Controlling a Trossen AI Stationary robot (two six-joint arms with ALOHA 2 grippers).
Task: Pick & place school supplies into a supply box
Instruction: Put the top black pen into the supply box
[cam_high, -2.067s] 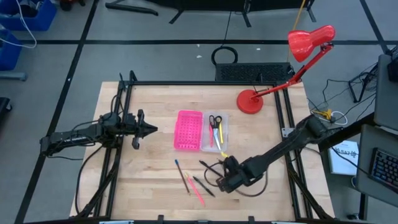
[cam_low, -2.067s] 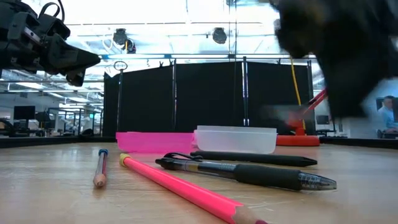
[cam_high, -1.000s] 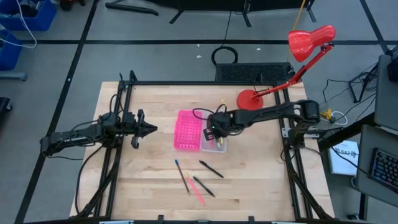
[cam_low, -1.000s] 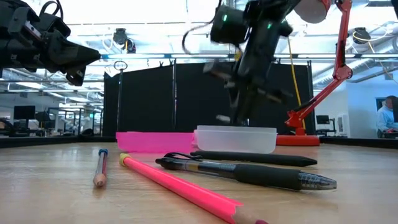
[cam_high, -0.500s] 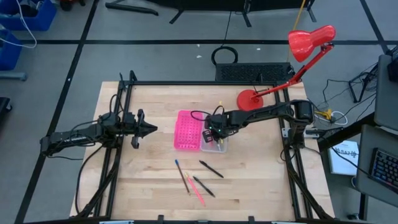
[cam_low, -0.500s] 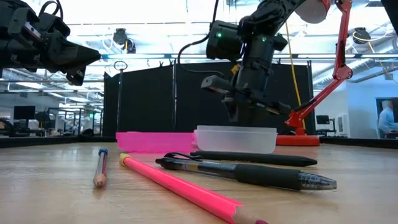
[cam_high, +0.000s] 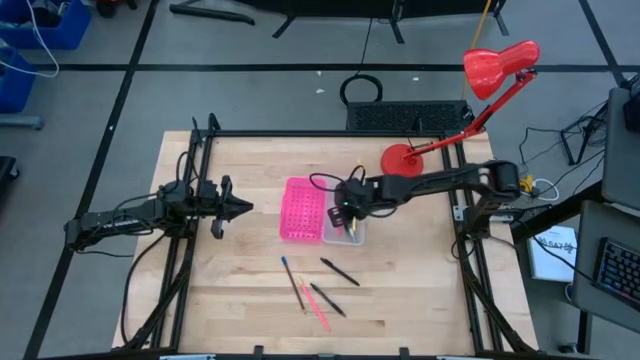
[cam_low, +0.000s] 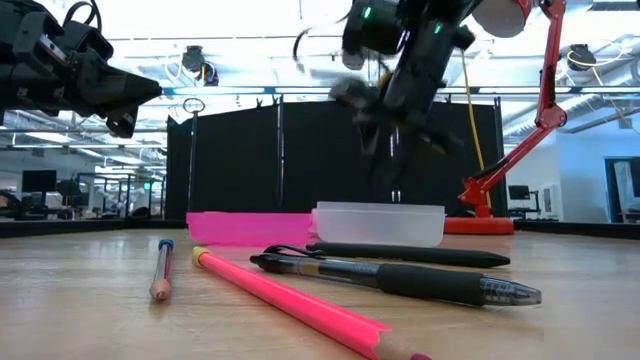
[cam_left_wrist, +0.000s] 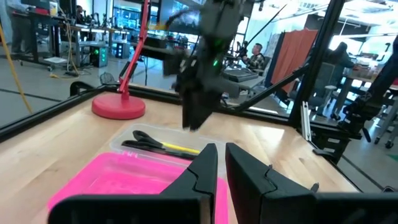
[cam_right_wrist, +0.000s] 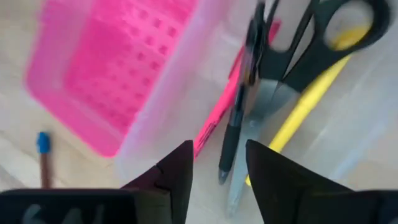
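The clear supply box sits mid-table beside a pink dotted tray. In it lie scissors, a yellow pencil, a pink-red pen and a black pen. My right gripper hovers just above the box, open, with nothing between its fingers. On the near half of the table lie a blue-tipped pencil, a pink pencil and two black pens. My left gripper waits left of the pink tray, shut and holding nothing.
A red desk lamp stands with its base at the far right of the table, its arm slanting up to the right. Black frame rails run along the table's left and right sides. Bare wood lies between the trays and the loose pens.
My right gripper moved from the near side of the table to the supply box, rising a little. Its fingers now stand apart, and the black pen lies loose in the box among the scissors and pencils. The left arm and the pens on the table have kept still.
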